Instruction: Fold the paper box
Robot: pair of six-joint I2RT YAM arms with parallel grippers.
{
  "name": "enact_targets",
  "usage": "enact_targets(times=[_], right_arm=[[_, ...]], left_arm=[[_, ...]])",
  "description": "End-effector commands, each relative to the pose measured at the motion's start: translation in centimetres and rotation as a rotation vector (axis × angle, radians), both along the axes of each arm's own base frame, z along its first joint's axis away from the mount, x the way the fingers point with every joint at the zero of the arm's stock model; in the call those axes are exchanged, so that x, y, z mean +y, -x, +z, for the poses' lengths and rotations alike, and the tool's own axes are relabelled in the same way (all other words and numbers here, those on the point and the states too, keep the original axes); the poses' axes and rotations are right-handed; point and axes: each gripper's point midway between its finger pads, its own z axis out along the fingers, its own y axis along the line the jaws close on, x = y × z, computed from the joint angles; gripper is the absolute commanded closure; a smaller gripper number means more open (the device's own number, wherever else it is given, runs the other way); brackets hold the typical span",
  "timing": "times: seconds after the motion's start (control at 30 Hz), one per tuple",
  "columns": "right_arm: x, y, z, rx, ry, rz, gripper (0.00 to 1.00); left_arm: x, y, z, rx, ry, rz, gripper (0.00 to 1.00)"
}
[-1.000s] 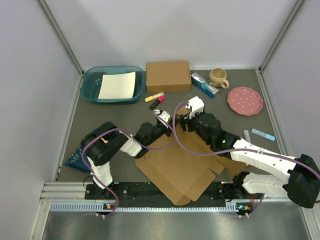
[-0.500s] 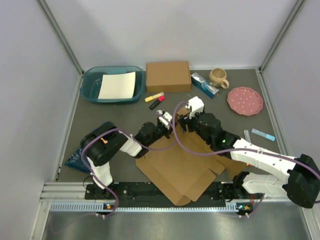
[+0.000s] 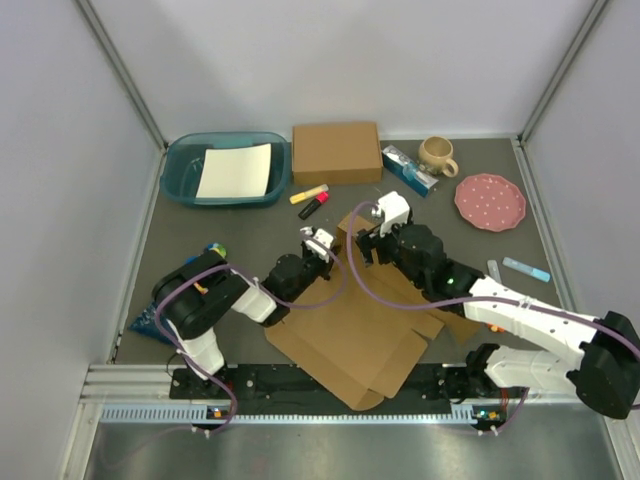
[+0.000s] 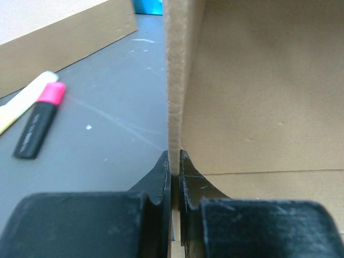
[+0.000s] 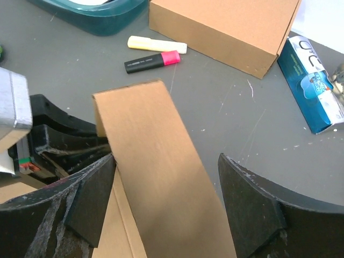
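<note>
L gripper point(image 4: 174, 161): clamped narrow on edge of raised flap point(image 5: 153, 156) of the paper box point(image 3: 350, 340); rest of sheet lies flat, centre-front of table. Pinch best held low nr crease so flap is turned w/o tearing. R gripper point(image 5: 166, 193): jaws wide, astride same flap; contact not discernible.

Beyond, L→R: teal basin point(image 3: 180, 165), markers point(image 3: 312, 198), smaller box point(image 3: 337, 152), mug point(image 3: 437, 155), plate point(image 3: 490, 202). Markers nearest; prob. in sweep path.

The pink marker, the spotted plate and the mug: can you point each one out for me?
pink marker point(image 5: 152, 62), right wrist view, on the black barrel.
spotted plate point(image 3: 490, 201), top external view, middle of its dotted face.
mug point(image 3: 435, 151), top external view, on its open top.
</note>
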Motion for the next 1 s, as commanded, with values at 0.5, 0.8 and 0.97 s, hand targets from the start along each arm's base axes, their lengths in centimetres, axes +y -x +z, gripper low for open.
enact_targets(times=[0.5, 0.8, 0.97], right_arm=[[-5.5, -1.1, 8.9, -0.147, -0.149, -0.233, 0.21], [-13.7, 1.9, 4.3, -0.113, -0.204, -0.429, 0.24], [-15.1, 2.3, 3.3, -0.063, -0.213, -0.518, 0.28]], left_arm=[[7.9, -0.8, 0.4, 0.009, 0.049, 0.392, 1.00], [10.7, 0.0, -1.2, 0.110, -0.012, 0.508, 1.00], [12.2, 0.5, -3.2, 0.222, -0.102, 0.600, 1.00]])
